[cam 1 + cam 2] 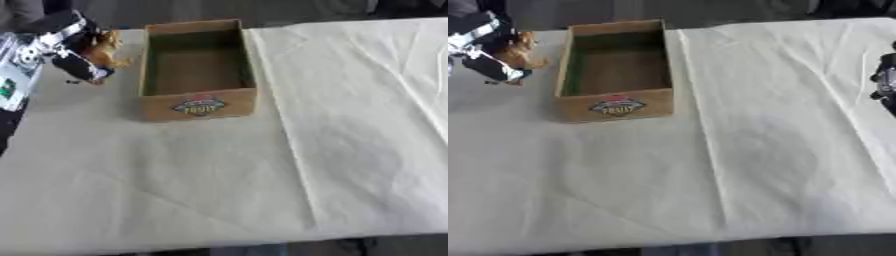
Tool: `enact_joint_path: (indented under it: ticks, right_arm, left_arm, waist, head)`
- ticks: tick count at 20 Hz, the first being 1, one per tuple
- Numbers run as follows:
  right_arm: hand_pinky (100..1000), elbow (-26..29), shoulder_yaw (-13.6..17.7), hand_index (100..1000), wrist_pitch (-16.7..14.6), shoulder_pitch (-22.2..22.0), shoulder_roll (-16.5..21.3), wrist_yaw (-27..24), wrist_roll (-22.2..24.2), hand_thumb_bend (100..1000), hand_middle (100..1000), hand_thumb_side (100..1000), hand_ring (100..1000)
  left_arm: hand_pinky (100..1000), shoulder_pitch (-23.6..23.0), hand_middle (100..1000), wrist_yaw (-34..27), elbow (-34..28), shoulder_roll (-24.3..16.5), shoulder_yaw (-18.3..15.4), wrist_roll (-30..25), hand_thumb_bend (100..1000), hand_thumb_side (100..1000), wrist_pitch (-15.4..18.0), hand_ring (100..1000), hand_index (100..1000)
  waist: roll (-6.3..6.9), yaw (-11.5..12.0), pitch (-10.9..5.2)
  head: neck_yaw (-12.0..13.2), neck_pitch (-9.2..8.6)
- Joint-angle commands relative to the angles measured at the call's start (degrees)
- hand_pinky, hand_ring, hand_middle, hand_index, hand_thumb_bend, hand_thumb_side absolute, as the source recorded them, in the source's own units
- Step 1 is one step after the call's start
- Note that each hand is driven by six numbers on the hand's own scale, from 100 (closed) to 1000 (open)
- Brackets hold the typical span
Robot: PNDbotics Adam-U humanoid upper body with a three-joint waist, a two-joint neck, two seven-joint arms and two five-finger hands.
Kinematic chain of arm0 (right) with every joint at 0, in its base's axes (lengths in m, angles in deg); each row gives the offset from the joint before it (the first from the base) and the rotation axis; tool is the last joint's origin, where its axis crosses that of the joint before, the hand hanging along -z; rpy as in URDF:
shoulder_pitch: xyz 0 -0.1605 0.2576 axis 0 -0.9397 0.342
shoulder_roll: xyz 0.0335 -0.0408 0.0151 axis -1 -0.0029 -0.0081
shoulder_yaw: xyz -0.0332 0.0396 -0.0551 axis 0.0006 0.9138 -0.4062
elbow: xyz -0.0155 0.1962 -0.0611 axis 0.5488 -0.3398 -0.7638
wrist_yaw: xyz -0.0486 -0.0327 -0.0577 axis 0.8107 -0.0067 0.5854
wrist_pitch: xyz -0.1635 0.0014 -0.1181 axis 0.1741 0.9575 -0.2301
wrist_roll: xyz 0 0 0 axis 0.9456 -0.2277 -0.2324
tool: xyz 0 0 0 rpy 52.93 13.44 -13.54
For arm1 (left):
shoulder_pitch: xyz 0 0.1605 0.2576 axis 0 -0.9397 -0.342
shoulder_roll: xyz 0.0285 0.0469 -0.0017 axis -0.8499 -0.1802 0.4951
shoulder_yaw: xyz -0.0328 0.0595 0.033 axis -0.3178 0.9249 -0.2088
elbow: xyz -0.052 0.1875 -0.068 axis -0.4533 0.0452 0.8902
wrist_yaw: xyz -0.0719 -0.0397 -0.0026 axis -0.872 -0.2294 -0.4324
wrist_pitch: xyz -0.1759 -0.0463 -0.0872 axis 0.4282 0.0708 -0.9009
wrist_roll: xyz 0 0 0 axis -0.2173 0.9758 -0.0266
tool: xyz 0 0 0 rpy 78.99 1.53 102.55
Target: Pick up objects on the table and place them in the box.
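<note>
Upper left of the frame: left hand [74,52], black with silver joints, its fingers curled round a small orange-brown object [107,47]; shape unclear, possibly a soft toy, I cannot tell more; the object juts from the hand toward the right, on the side facing the box; whether it is lifted clear of the cloth or touching it cannot be told. Just right of that, upper centre-left: the cardboard box [199,106], open-topped, a diamond-shaped label on its near wall, its long axis running from the near edge of the table away toward the far edge; nothing visible inside it; its left wall stands just beside the held object, a narrow strip of cloth between them. Judgement: the move ahead turns on this one relation; the box opening lies directly to the right of the left hand, so a short carry rightward, over the left wall, would put the object above the cavity; the long left wall is the edge to clear, and a low carry could catch it. Centre and right: the table [350,125] under a creased pale cloth, no other loose items that I can make out. Far right edge, in the right eye view only: the right hand [885,80], a dark sliver at mid-height, well apart from the box; its fingers cannot be made out; the left hand is much the nearer.
</note>
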Motion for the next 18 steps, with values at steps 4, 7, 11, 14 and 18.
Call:
enact_joint_path:
  ticks: [4,7,11,14,18]
  right_arm:
    - [427,0.38,-0.21,792,-0.10,0.57,1.79,-0.28,0.74,100,646,342,575]
    - [427,0.41,-0.48,792,-0.15,1.04,1.64,-0.35,1.04,100,646,343,575]
    - [426,0.34,-0.55,792,-0.10,1.09,1.34,-0.36,1.28,100,646,344,574]
    - [426,0.35,-0.46,793,-0.10,1.08,1.23,-0.35,1.29,100,645,345,574]
    - [426,0.38,-0.39,793,-0.09,1.16,1.03,-0.39,1.27,100,645,345,574]
  left_arm:
    - [271,5.50,276,2.60,-0.62,4.26,1.08,-0.12,418,100,0.94,307,390]
    - [293,6.60,290,4.60,1.54,7.71,2.24,-0.32,423,100,1.75,321,403]
    - [323,6.74,313,9.19,6.20,11.57,2.47,1.44,436,100,2.33,343,425]
    - [336,6.28,325,11.79,9.09,13.19,2.25,3.55,444,100,3.07,354,435]
    - [370,5.37,355,13.18,11.01,14.25,2.59,4.74,454,100,3.95,381,464]
  waist:
    - [-0.14,-0.69,-1.29]
    - [-0.14,-1.45,-1.17]
    - [-0.06,-2.16,-0.80]
    - [-0.09,-2.45,-0.52]
    - [-0.09,-2.41,-0.30]
  head:
    - [0.20,0.31]
    - [0.64,0.25]
    - [1.02,0.03]
    - [0.99,-0.05]
    - [1.04,-0.13]
